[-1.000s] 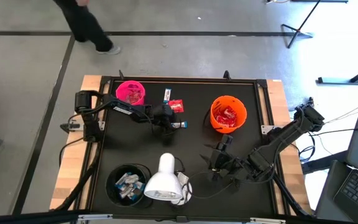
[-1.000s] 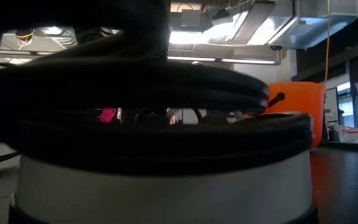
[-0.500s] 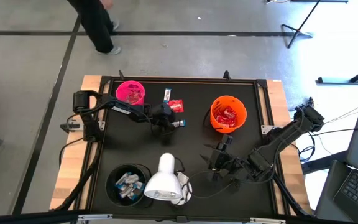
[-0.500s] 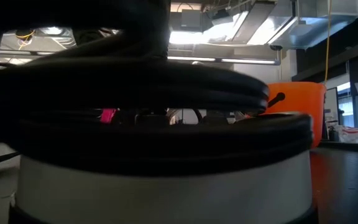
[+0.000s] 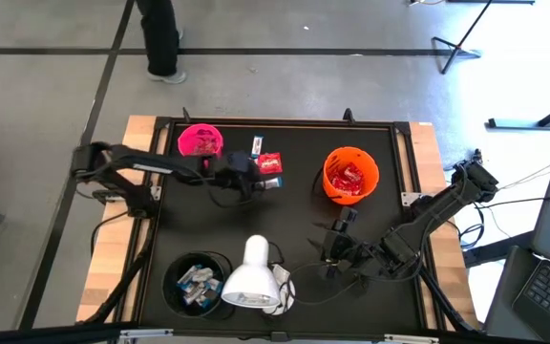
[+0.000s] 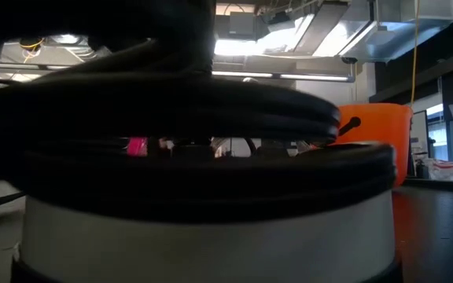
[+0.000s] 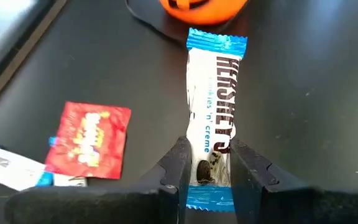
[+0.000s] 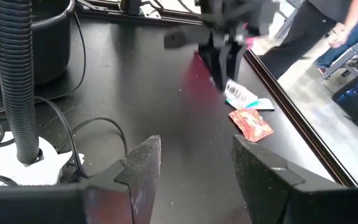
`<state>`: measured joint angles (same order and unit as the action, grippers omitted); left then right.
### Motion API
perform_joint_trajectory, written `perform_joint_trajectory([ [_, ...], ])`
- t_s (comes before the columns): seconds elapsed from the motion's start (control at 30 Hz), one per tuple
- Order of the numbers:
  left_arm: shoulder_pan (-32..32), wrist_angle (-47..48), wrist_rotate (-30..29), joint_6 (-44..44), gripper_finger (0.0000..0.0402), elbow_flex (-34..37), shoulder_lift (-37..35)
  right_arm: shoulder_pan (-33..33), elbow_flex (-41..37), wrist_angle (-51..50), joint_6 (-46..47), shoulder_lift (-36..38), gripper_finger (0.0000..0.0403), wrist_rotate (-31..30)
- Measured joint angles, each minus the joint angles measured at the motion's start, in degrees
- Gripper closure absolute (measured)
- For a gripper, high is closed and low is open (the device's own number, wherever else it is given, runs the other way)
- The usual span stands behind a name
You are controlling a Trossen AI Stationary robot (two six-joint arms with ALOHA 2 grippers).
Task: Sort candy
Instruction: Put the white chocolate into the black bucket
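Lengthwise, the white-and-blue bar [image 7: 214,124] points toward the orange cup [image 7: 202,9]

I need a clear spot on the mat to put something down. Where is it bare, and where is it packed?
Bare: the mat's middle, between the pink cup, orange cup and lamp; also the strip beside the black cup. Crowded: near the red packet, where the left gripper pinches a white-and-blue bar, and around the right gripper.

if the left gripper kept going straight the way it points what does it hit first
Probably the orange cup. The left gripper is shut on the white-and-blue bar, which points straight at that cup, with bare black table between them. The red packet lies off to the side, out of the line.
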<state>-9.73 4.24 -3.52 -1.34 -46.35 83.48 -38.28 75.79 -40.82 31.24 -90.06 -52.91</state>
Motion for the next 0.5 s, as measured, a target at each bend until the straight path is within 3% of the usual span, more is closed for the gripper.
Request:
perform_joint_trajectory([
  [0.33, 5.17, 11.93, -8.14, -0.03, 0.0332, -0.11, -15.57, 0.02, 0.0, 0.03, 0.0, 0.0, 0.021, 0.07],
  [0.5, 8.53, 20.38, -9.01, -1.53, 0.0332, -0.11, -22.76, 0.02, 0.0, 0.01, 0.0, 0.0, 0.021, 1.01],
])
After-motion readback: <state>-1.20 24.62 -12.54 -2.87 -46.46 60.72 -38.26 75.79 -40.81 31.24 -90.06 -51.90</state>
